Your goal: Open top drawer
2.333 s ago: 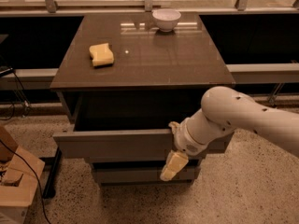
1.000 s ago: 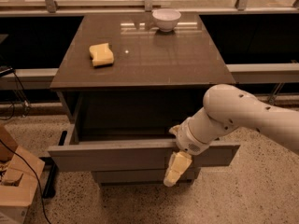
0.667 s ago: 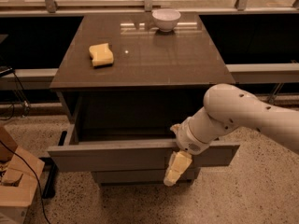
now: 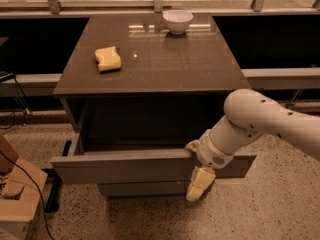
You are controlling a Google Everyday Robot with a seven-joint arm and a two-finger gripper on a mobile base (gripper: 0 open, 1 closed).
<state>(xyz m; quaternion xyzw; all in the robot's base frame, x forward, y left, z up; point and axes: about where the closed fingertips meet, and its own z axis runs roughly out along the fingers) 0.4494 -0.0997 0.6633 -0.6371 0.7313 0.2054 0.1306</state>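
Note:
The top drawer (image 4: 125, 166) is a wide grey-brown panel under the cabinet top, pulled well out toward me, with its dark inside open to view. My gripper (image 4: 196, 171) sits at the right part of the drawer front. One cream finger (image 4: 200, 183) hangs down over the outside of the panel, and another part hooks over the top edge (image 4: 192, 146). The white arm (image 4: 260, 119) reaches in from the right. A narrower drawer front (image 4: 145, 189) shows below, pushed in.
A yellow sponge (image 4: 108, 58) and a white bowl (image 4: 177, 20) sit on the brown cabinet top (image 4: 165, 59). A cardboard box (image 4: 15, 194) and black cables (image 4: 30, 204) lie on the speckled floor at left. Dark shelving runs behind.
The drawer slid out toward me between the earliest frame and one second ago, with the gripper moving along on its front. Since then the gripper has shifted a little to the right, while the drawer has stayed put.

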